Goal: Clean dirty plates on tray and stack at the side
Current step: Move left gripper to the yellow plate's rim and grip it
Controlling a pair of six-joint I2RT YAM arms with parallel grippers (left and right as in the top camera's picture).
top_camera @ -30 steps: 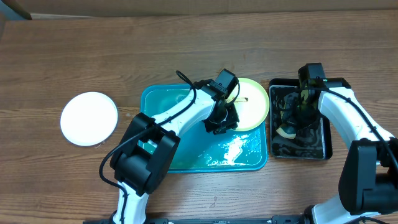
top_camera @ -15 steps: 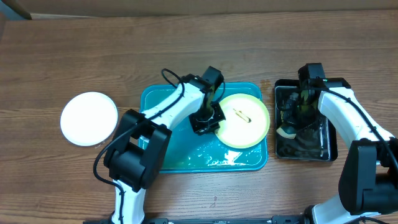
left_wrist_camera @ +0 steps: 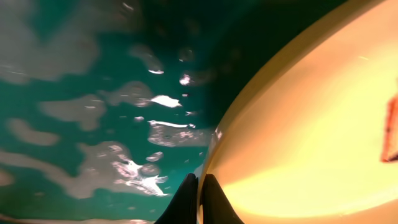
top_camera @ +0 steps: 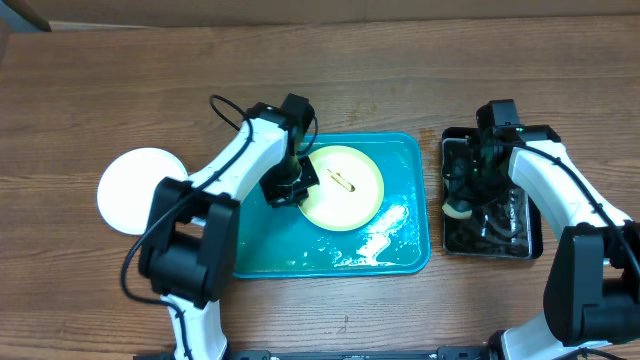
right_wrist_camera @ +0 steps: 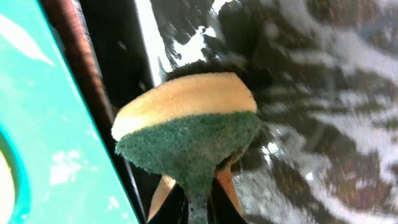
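Your left claw (top_camera: 293,189) is clenched on the rim of the pale yellow-green round plate (top_camera: 345,188), its fingertips (left_wrist_camera: 214,200) pinching the edge. The plate sits in the wet teal-blue rectangular plastic tray (top_camera: 400,250), spreading out to that claw's right, with a brownish smear at its centre. A white round plate (top_camera: 135,190) rests on the wooden desk (top_camera: 400,70), well off to the claw's left. Your right claw (right_wrist_camera: 194,200) grasps a yellow sponge with a green scouring face (right_wrist_camera: 186,127), down inside the black rectangular tub (top_camera: 500,238).
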